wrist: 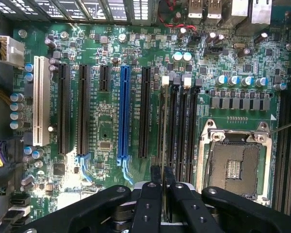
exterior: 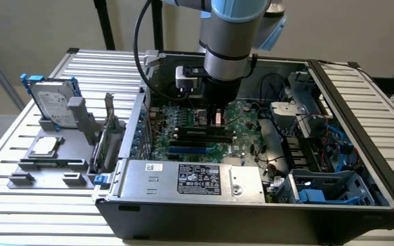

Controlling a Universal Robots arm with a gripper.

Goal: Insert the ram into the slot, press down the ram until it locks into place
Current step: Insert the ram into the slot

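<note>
My gripper (wrist: 162,180) hangs inside the open computer case, over the green motherboard (wrist: 106,131). Its two black fingers (wrist: 155,175) stand close together, shut on the ram (wrist: 164,121). I see the ram edge-on, as a thin upright strip running away from the fingertips. It lines up with the slot at the edge of the bank of parallel black memory slots (wrist: 184,126), on the side towards the blue socket. I cannot tell whether the ram sits in that slot or just above it. In the exterior view the gripper (exterior: 216,120) is right over those slots (exterior: 204,134).
A blue socket (wrist: 124,114), black expansion sockets (wrist: 64,109) and a white one (wrist: 39,99) lie beside the memory bank. On its other side is the bare CPU socket (wrist: 235,165). The power supply (exterior: 190,179), cables (exterior: 279,120) and case walls crowd the board. A hard drive (exterior: 50,100) stands outside.
</note>
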